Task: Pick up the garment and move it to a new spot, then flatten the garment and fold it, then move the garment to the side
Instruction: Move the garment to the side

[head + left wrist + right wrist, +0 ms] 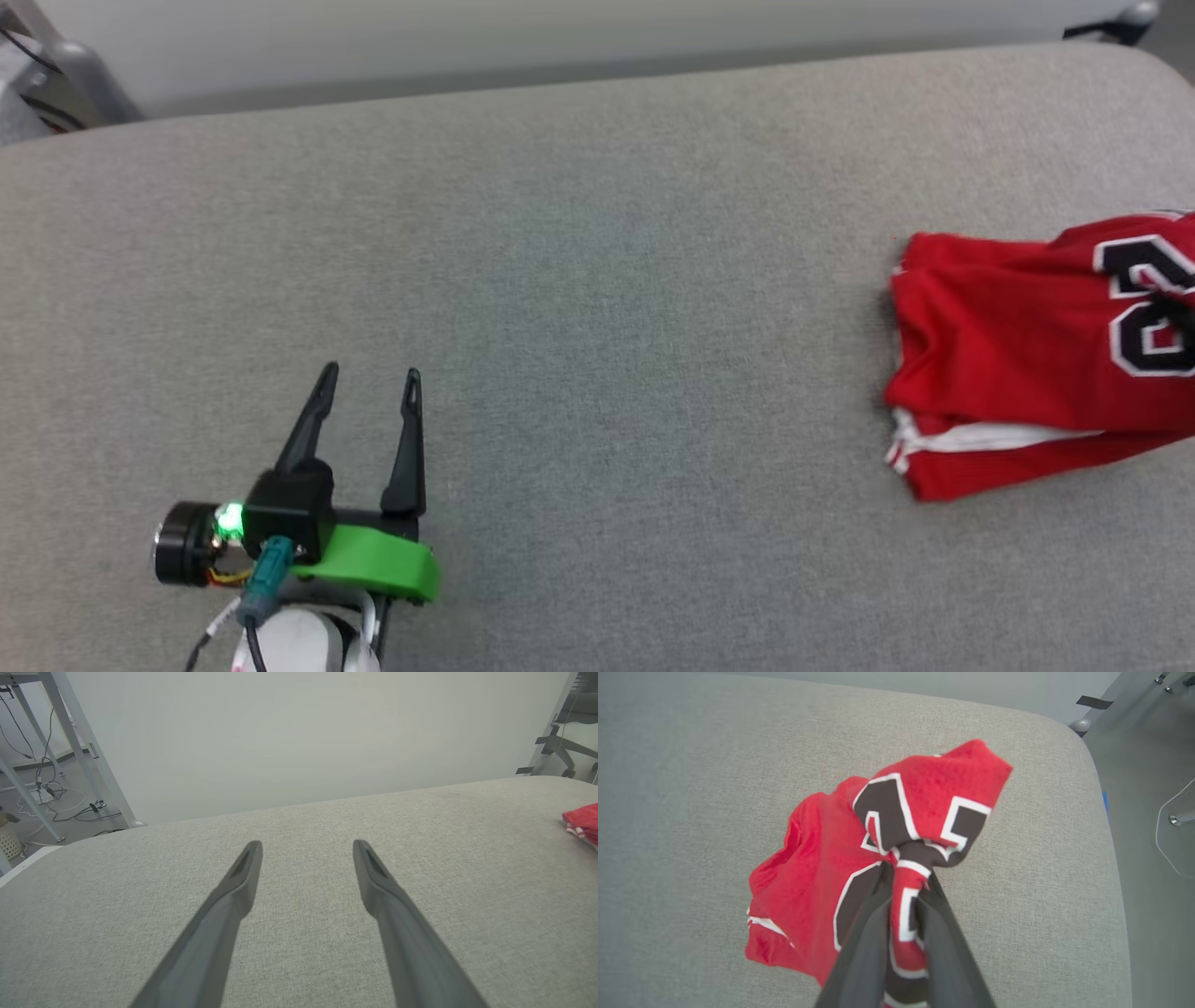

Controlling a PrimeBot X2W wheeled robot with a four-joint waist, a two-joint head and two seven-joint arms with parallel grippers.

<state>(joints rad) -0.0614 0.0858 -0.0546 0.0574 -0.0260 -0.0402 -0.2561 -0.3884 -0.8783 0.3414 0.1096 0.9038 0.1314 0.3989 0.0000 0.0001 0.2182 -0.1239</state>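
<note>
The garment (1018, 355) is a bright red shirt with black, white-edged numerals and a white stripe, lying bunched at the right edge of the grey padded table (579, 280). In the right wrist view my right gripper (906, 858) is shut on a pinched fold of the garment (803, 877) at the numerals, with cloth puckered up around its tips. My left gripper (370, 378) rests at the lower left of the head view, open and empty, far from the shirt. In the left wrist view its fingers (243, 877) spread over bare cloth, a corner of the garment (583, 820) at far right.
The table's rounded right corner (1083, 751) lies close behind the shirt, with floor and a glass-like panel (1176, 826) beyond. A metal frame and cables (46, 779) stand off the far left edge. A wall backs the table.
</note>
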